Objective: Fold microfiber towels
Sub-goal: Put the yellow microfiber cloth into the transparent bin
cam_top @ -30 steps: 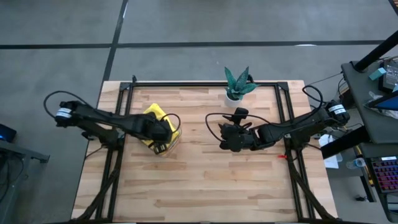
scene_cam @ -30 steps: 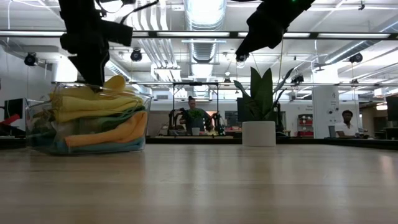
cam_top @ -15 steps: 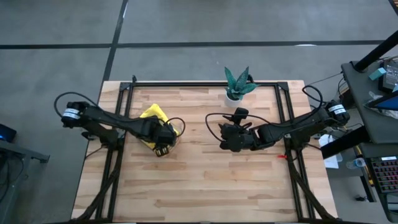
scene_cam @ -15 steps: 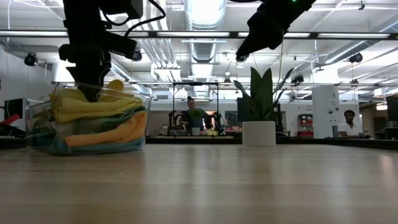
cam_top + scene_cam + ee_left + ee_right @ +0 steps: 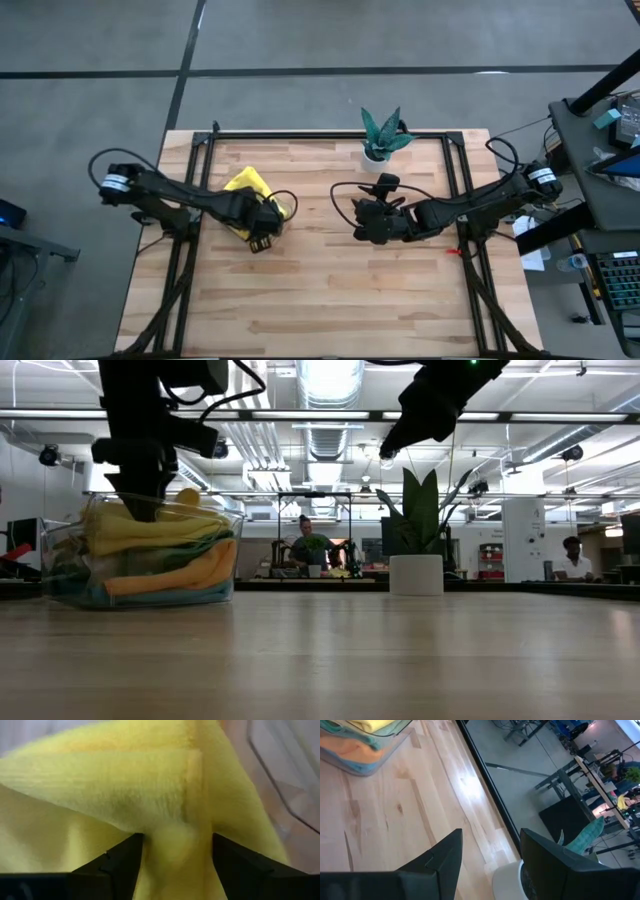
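Observation:
A clear plastic tray (image 5: 62, 560) at the table's left holds a stack of towels: a yellow towel (image 5: 150, 525) on top, green (image 5: 195, 548), orange (image 5: 175, 575) and blue (image 5: 150, 598) below. My left gripper (image 5: 262, 222) is open and down in the tray on the top yellow towel (image 5: 125, 785). A raised fold of the towel (image 5: 175, 840) stands between its fingers. My right gripper (image 5: 362, 224) is open and empty, held high above the table's middle, also seen in the low view (image 5: 392, 440). My left gripper comes from above, pointing down. Its open fingers (image 5: 117, 865) rest in the top yellow towel on either side of a raised fold (image 5: 176, 822). The towel lies on the stack in the tray, not lifted.
A teal-leaved plant in a white pot (image 5: 380, 138) stands at the far edge, behind my right gripper; it also shows in the low view (image 5: 417, 572). Bare wood table (image 5: 330, 290) lies between the arms and toward the near edge. People sit in the room beyond.
My left gripper has gone down into the tray, onto the top yellow towel. My right arm has kept still.

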Tool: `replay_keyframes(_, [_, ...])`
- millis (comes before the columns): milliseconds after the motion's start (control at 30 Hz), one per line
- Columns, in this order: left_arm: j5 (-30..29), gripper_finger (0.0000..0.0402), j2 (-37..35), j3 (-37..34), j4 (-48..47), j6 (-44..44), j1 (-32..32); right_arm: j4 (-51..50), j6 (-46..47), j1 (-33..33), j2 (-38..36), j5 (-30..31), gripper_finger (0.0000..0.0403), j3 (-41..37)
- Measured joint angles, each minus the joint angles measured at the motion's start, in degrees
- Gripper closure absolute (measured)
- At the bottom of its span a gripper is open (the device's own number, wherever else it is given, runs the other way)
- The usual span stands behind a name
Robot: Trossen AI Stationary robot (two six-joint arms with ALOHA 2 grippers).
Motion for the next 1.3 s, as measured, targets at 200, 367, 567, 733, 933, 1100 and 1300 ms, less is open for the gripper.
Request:
replay_keyframes(200, [-2.63, 0.0228, 1.28, 0.02, 0.63, 0.4, 0.0, 0.02, 0.0, 0.0, 0.0, 0.02, 0.0213, -0.07])
replay_keyframes(367, [-1.84, 0.0335, 0.87, 0.26, 0.68, 1.75, -0.02, 0.09, 0.0, 0.0, 0.0, 0.02, 0.0213, -0.07])
replay_keyframes(567, [0.45, 0.0391, -1.11, 2.36, 0.63, 3.07, 0.01, 0.36, 0.91, 0.0, 0.0, 0.04, 0.0213, -0.09])
replay_keyframes(733, [1.66, 0.0399, -3.25, 4.52, 1.52, -0.24, 0.0, 0.48, 1.16, 0.0, 0.0, 0.07, 0.0213, -0.09])
replay_keyframes(933, [5.92, 0.0387, -4.48, 4.58, 4.51, -4.72, -0.04, 0.46, 0.94, 0.0, 0.0, 0.09, 0.0213, -0.11])
replay_keyframes(1100, [6.04, 0.0357, -3.82, 4.27, 5.15, -5.77, -0.11, 0.42, -0.17, 0.0, 0.0, 0.11, 0.0213, -0.12])
replay_keyframes(1300, [6.03, 0.0282, -4.29, 4.24, 6.17, -5.86, -0.09, -0.04, -0.19, 0.02, 0.0, 0.07, 0.0213, -0.3])
